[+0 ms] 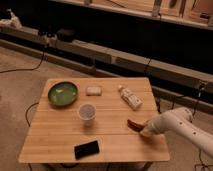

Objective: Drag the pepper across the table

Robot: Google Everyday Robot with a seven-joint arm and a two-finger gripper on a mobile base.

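- Tool: low over the right front part of the bench, tip down on the wood, at the end of a white arm that comes in from the right edge of our view.
- Fingers drawn together, clamped on the near end of the pepper.
- Pepper: dark red and slender, lying flat on the bench. It pokes out from the tool tip to the left as we look and slightly away from us, touching the tip at one end.
- Cup: upright, left of the tool and beyond the pepper's free end, well apart from both.
- Black phone: flat, left of the tool and nearer to us, close to the front edge.
- White tube: lying on its side behind the tool, a little to the left, apart from the pepper.
- Small pale block (we cannot tell what it is): behind and left of the tool, past the tube.
- Green bowl: farthest from the tool, back left part of the bench.
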